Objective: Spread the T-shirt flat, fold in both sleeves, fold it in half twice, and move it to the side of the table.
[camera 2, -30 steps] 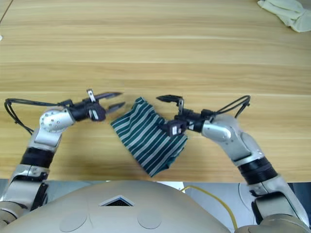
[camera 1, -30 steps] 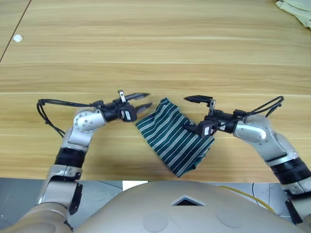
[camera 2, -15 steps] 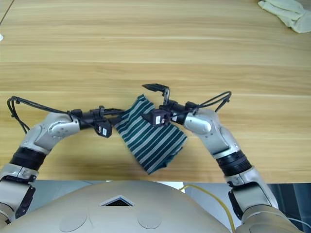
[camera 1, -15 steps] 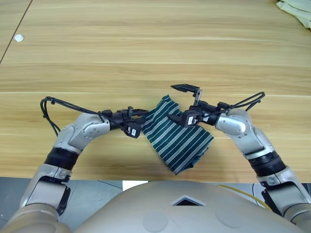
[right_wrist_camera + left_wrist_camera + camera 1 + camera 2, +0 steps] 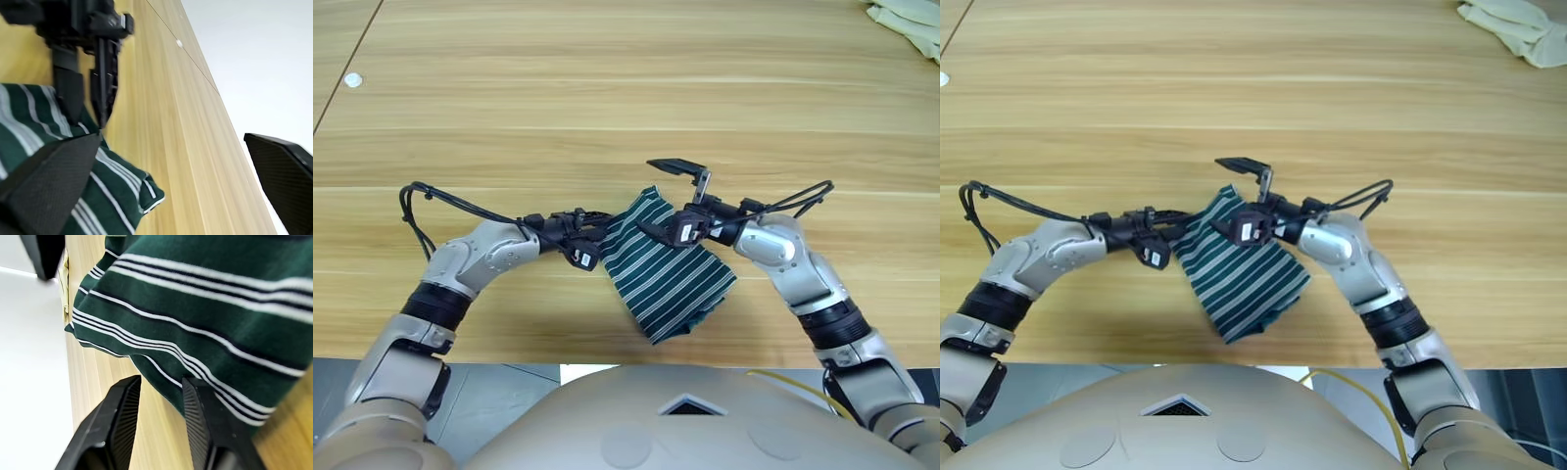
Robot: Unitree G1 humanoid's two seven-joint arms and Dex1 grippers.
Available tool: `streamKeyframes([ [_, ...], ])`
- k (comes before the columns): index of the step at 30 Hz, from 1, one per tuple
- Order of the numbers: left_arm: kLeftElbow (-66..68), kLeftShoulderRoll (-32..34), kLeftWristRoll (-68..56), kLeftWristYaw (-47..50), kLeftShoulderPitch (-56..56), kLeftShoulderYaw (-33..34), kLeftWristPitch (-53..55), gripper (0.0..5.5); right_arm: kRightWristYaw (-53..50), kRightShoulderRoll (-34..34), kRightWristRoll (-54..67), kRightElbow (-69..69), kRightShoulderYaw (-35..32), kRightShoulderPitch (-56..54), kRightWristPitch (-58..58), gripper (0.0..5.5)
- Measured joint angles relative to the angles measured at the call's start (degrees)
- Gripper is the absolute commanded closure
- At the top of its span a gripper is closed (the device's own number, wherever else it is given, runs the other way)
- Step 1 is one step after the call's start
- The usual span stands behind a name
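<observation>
Pale wood runs across the desk (image 5: 607, 88), and from the left we first meet a small white dot (image 5: 352, 80), well apart from the work. Nearer us the left gripper (image 5: 599, 227) lies low at the left edge of the T-shirt (image 5: 671, 274), its jaws released and narrowly parted, the hem just over one of them. The T-shirt is a green-striped folded bundle lying askew near the desk's front edge, about midway. At its far corner stands the right gripper (image 5: 648, 196), jaws released and spread wide, the lower one close over the cloth, the upper one high above it. A pale cloth (image 5: 906, 18) sits in the far right corner. We judge the folding done, or nearly so, and the carry to the side not yet begun. To do it well we should take every layer at each edge before closing, then move both arms together at an even spacing, low over the desk, so the folds do not spring open.
</observation>
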Motion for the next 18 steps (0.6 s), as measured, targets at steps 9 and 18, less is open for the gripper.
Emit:
streamKeyframes([
  [9,-0.24,0.35,-1.27,0.43,0.12,-0.91,0.71,3.93,-8.45,3.76,-8.96,14.30,1.42,-6.03,2.76,0.12],
  [18,-0.14,0.34,-1.69,1.34,0.05,-1.79,1.70,3.93,-16.28,2.78,-12.40,28.11,2.13,-11.60,1.41,0.12],
])
